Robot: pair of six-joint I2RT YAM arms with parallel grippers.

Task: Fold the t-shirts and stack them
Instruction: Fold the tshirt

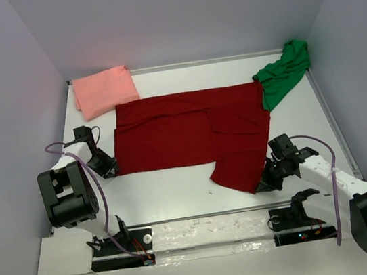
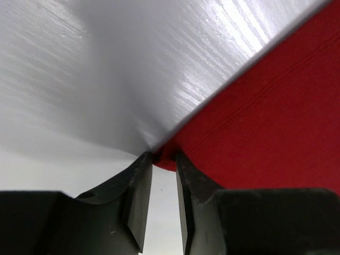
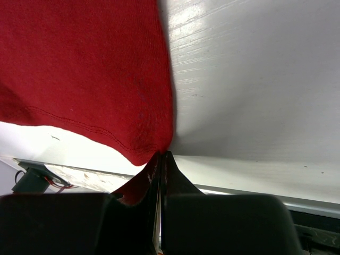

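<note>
Right pincer (image 3: 161, 155) tight on dark red t-shirt (image 3: 79, 69) corner; left pincer (image 2: 163, 158) ajar astride hem.

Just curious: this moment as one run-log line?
left gripper: open at dark red t-shirt corner | right gripper: shut on it | pink t-shirt: folded

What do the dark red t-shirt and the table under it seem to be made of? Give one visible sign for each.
The dark red t-shirt looks like soft matte knit cloth, probably cotton: fine ribbing, stitched hem, limp folds. The table looks like hard white board, maybe painted or laminated: faint sheen with fine streaks.
</note>
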